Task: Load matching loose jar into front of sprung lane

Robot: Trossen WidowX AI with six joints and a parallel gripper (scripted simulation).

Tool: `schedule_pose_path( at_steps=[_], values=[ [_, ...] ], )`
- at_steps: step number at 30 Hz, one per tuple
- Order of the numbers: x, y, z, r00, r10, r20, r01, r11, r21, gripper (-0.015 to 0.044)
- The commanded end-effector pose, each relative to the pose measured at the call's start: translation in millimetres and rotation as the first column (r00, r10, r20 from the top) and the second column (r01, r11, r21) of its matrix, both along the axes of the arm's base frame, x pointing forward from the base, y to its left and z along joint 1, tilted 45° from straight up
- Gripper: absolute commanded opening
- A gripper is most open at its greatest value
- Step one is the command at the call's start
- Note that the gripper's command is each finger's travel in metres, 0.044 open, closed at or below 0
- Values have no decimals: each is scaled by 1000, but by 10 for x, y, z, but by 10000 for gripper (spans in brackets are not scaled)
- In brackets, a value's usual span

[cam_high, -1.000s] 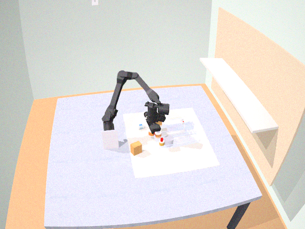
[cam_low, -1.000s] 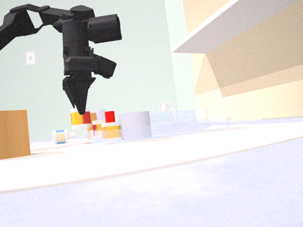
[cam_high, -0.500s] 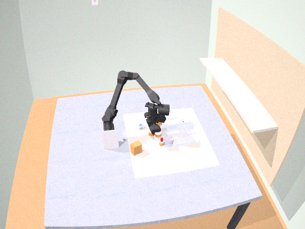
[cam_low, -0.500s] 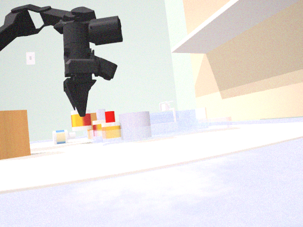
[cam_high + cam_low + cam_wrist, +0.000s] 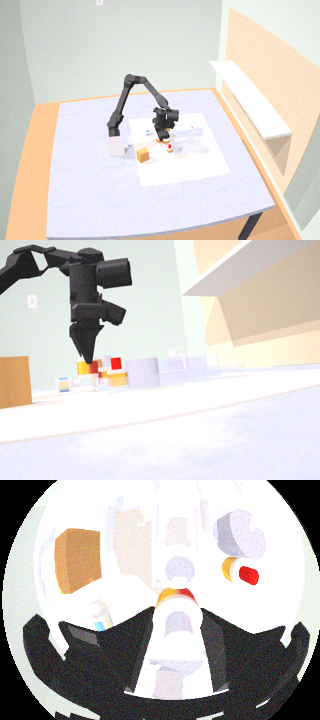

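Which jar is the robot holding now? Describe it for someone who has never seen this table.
Start at the white sheet on the table and follow the black arm down to its gripper. The jar pinched there hangs clear of the sheet. It has a yellow and red band, and unlike the jars nearby it rests on nothing.

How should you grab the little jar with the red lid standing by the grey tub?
Probably from straight above, fingers on opposite sides of its round body below the red lid. The red-lidded jar stands upright, and the grey tub crowds one side. The gripper holds another jar.
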State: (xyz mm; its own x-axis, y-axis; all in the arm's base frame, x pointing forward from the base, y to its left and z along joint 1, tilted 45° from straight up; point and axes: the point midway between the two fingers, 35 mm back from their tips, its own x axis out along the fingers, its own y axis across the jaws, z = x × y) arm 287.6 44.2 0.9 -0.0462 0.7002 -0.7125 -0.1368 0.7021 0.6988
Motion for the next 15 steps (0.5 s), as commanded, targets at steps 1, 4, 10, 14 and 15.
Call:
schedule_pose_path(
  at_steps=[1, 4, 10, 14, 15],
  values=[
    [75, -2, 21, 1000, -4, 14, 4, 1000, 1, 0],
    [90, 0, 22, 1000, -4, 14, 4, 1000, 1, 0],
    [119, 4, 24, 1000, -4, 14, 4, 1000, 1, 0],
    [139, 6, 26, 1000, -4, 14, 4, 1000, 1, 0],
    [144, 7, 26, 1000, -4, 14, 4, 1000, 1, 0]
  ],
)
